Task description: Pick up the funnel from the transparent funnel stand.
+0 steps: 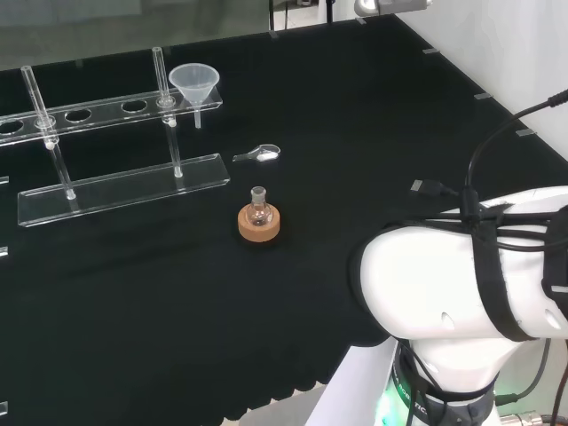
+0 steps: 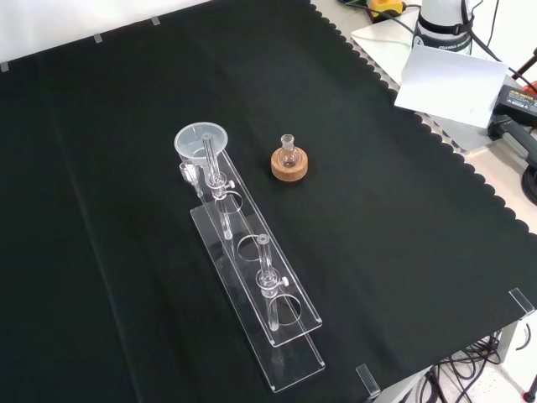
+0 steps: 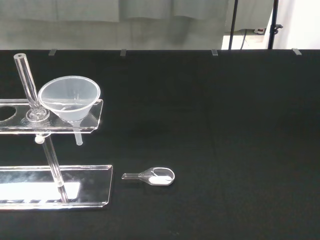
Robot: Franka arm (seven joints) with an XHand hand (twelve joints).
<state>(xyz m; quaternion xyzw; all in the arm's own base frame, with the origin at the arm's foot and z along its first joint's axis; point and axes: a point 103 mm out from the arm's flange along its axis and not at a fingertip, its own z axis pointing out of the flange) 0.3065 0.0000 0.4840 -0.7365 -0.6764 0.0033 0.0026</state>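
A clear plastic funnel (image 1: 194,82) sits in the end hole of the transparent funnel stand (image 1: 124,188), its spout hanging down below the upper bar. In the front view the funnel (image 2: 200,141) is at the far end of the stand (image 2: 298,357), which runs toward the near edge of the cloth. The wrist view looks at the funnel (image 3: 69,97) from the side, seated upright in the stand's (image 3: 92,182) top plate beside a clear upright post. Nothing touches the funnel.
A small round flask on a cork ring (image 1: 258,218) stands in front of the stand in the head view, and shows as the flask on its ring (image 2: 289,159) in the front view. A small clear scoop (image 3: 152,176) lies on the cloth near the funnel. The arm's white links (image 1: 470,275) rise at the lower right.
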